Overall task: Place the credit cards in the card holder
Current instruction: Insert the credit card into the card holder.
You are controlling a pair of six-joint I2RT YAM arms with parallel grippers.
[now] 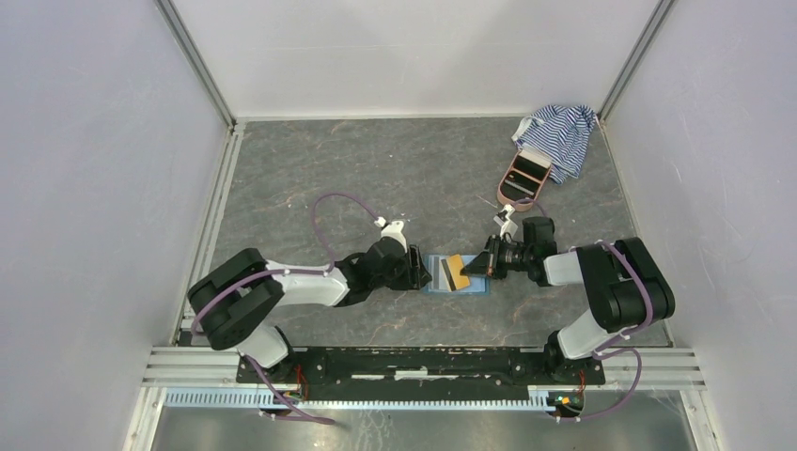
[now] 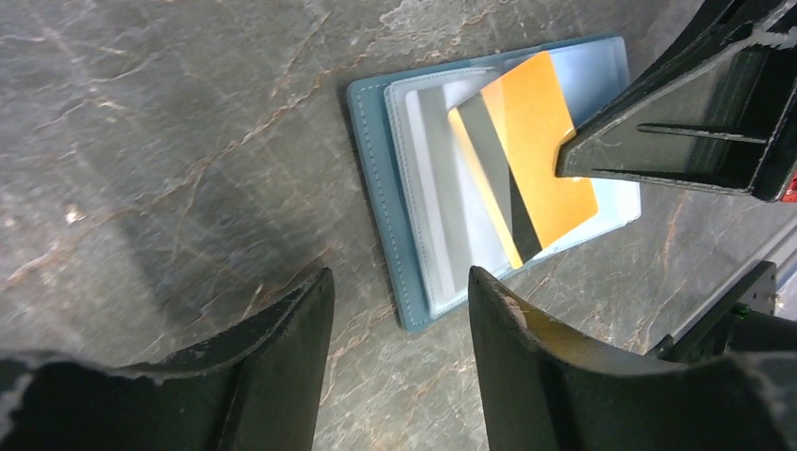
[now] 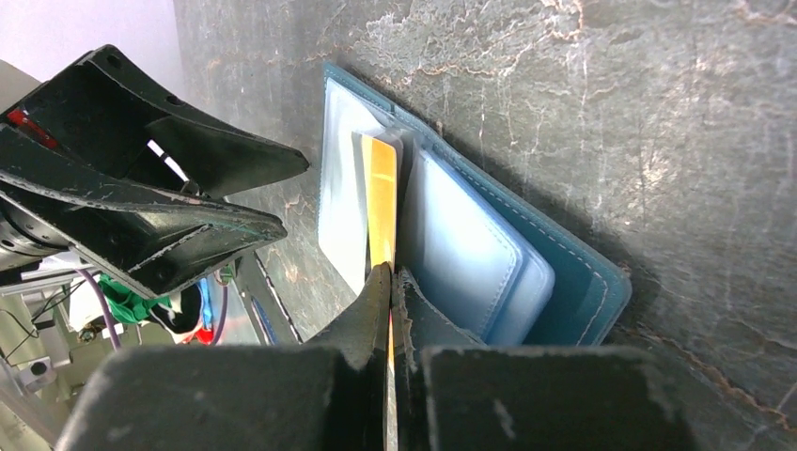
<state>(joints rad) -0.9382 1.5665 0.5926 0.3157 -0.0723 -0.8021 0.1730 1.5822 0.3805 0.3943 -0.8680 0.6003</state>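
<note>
Right pincer (image 3: 392,274), pinching gold card (image 2: 531,150), should flatten it and slide left into card holder (image 2: 376,188) sleeve; spread left pincer (image 2: 399,277) could pin the holder.

Grey marbled tabletop (image 1: 376,169) enclosed by plain white walls (image 1: 414,56).

**Both arms fold inward, hands almost tip to tip**

The left arm (image 1: 291,282) bends at its elbow near the base and stretches its forearm rightward, low over the bench (image 1: 376,169). The left hand (image 1: 420,271) has its fingers parted, with nothing between them. The right arm (image 1: 611,277) mirrors it, forearm running leftward. The right hand (image 1: 473,267) has its fingers pressed together on the edge of a gold card (image 3: 381,188). The two hands face each other, close but apart.
</note>
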